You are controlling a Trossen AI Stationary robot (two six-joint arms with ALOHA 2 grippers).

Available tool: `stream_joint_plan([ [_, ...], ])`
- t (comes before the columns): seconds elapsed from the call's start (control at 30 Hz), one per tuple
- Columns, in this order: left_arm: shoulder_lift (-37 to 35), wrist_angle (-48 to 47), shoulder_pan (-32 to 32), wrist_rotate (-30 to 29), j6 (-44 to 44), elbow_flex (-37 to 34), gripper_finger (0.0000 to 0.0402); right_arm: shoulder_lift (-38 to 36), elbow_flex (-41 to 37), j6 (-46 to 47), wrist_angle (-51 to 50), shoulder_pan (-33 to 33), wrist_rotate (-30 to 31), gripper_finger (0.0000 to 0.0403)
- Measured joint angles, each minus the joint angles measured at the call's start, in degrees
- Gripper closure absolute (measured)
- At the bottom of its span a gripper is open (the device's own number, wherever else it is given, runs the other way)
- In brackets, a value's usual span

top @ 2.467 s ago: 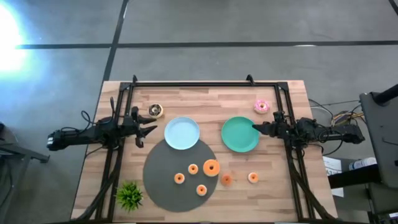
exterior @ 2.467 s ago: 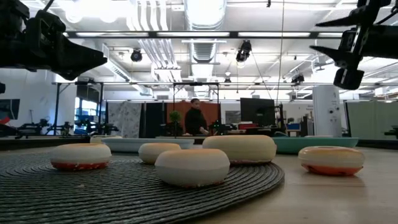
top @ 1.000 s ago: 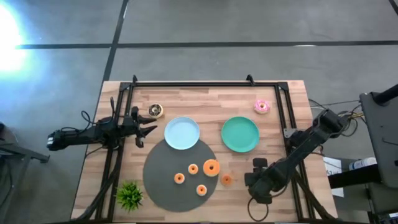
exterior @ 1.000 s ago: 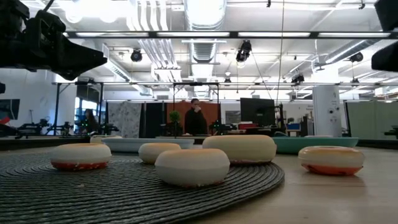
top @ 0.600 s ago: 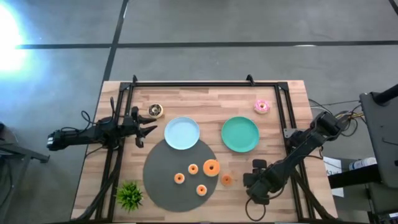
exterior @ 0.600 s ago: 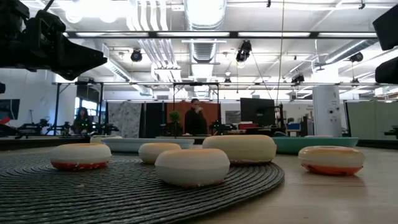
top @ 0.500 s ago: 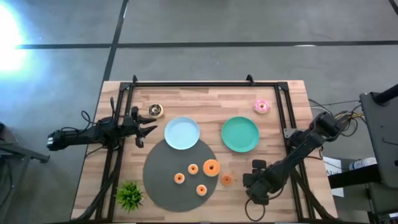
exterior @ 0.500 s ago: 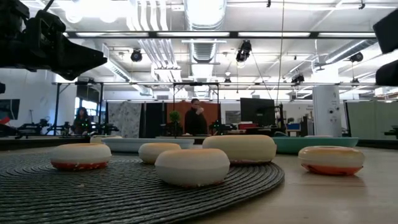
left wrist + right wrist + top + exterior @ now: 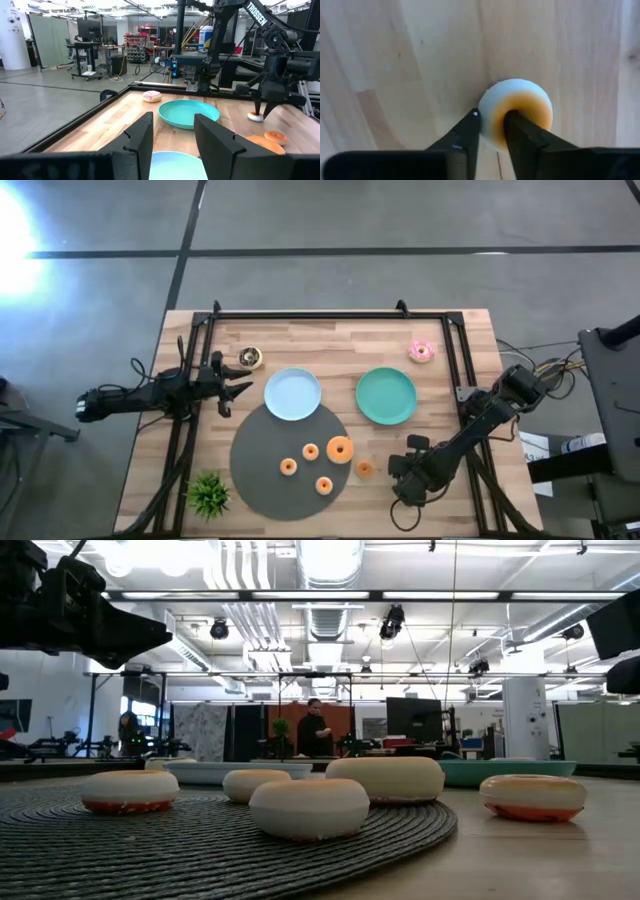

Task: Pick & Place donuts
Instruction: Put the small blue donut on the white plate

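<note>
Plates (image 9: 293, 395) without donuts (image 9: 339, 449)

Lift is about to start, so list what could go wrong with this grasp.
1. The right gripper pinches only one side of the mini donut's ring, one finger in the hole; lifted, it may pivot or drop out.
2. The donut still rests on the wooden table, so dragging could knock it loose.
3. The green plate sits well away; a loose grasp might fail on the way over.
</note>
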Motion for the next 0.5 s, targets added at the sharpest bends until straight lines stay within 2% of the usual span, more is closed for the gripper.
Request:
stream_joint_plan([
  [0.13, 0.00, 0.00, 0.00, -0.01, 0.00, 0.01, 0.0284, -1.83, -0.22, 5.13, -0.10, -1.08, 2.67, 0.0386],
  [0.23, 0.02, 0.00, 0.01, 0.01, 0.00, 0.00, 0.0284, -6.58, -1.43, 11.42, -0.01, -2.88, 6.42, 0.0389],
  [0.37, 0.00, 0.00, 0.02, 0.00, 0.00, -0.01, 0.0284, -16.73, -6.97, 22.57, 1.88, -6.61, 11.43, 0.0389],
  [0.43, 0.00, 0.00, 0.02, 0.01, 0.00, 0.01, 0.0284, -23.40, -11.97, 27.27, 8.57, -8.91, 13.16, 0.0389],
  [0.5, 0.00, 0.00, 0.01, 0.01, 0.00, 0.01, 0.0284, -29.98, -18.87, 31.06, 22.52, -11.08, 14.36, 0.0390],
])
